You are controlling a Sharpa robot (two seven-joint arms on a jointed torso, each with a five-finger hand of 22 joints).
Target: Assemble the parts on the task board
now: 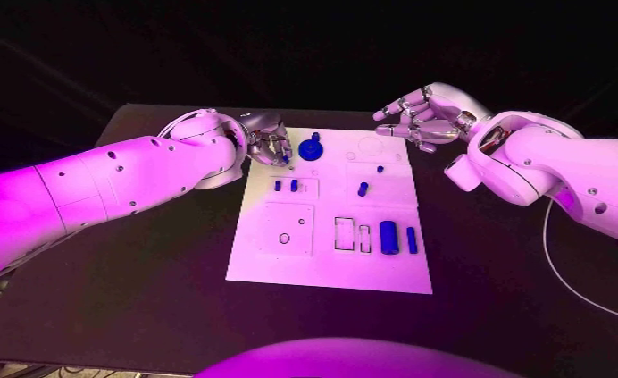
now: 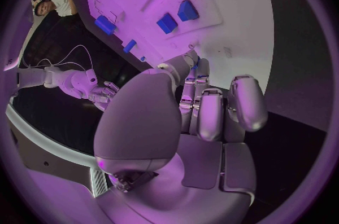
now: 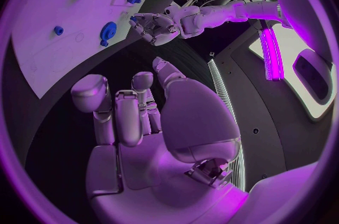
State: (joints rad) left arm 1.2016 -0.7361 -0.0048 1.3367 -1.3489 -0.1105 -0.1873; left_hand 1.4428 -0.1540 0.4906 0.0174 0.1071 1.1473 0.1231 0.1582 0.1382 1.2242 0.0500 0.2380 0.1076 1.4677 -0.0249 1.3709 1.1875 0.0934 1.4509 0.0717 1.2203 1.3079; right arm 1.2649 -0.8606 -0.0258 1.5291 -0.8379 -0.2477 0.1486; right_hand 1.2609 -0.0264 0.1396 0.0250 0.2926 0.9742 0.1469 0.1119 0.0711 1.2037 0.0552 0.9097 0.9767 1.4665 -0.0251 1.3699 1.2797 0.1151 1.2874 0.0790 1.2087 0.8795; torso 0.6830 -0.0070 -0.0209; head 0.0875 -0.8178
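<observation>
The white rectangular task board point(image 1: 329, 257) lay mid-table, with the silver left hand point(image 1: 267, 145) at its far left corner, apparently pinching a small blue piece beside the round blue gear point(image 1: 311, 147), probably to seat it. The silver right hand point(image 1: 419, 119) hovered off the far right corner, fingers apart and empty, seemingly waiting. Some seven blue parts were countable: one gear, two short pegs point(image 1: 285, 185), two small pieces point(image 1: 363, 188), two larger cylinders point(image 1: 389, 237).

Arms: I see smooth white shells on the left arm point(image 1: 116, 181) and right arm point(image 1: 541, 168), dotted with small dark screw holes.
Hands: silver, segmented left hand point(image 1: 264, 141) and right hand point(image 1: 422, 119).
Cable: thin white cable point(image 1: 554, 253) by the right arm.
</observation>
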